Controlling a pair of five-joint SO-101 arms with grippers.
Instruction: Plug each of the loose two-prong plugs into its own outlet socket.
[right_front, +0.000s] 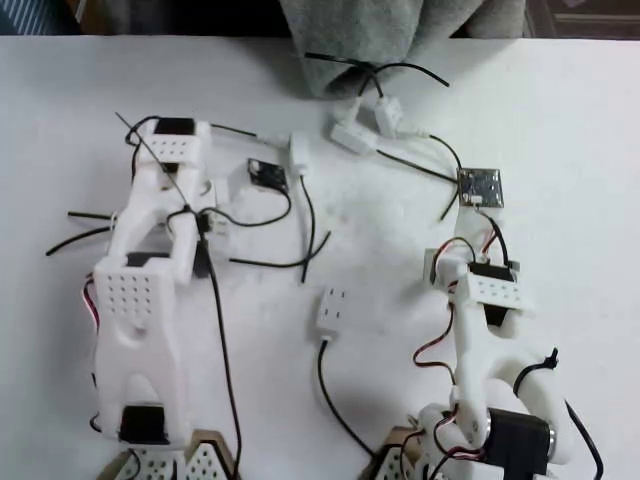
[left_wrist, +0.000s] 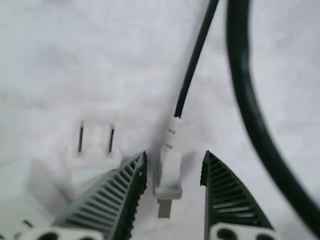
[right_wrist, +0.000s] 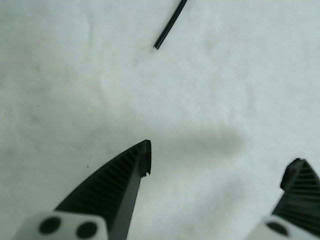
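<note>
Two-prong plug beside released left gripper, right gripper released, white table, grey cloth behind

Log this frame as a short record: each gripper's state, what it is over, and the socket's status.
left gripper: open, straddling a white cable connector, not closed on it
two-prong plug: lying beside the left gripper, prongs exposed
right gripper: open, above bare table
outlet socket block: mid-table between the arms, nothing plugged in
task status: plug by the left gripper not seated yet
</note>
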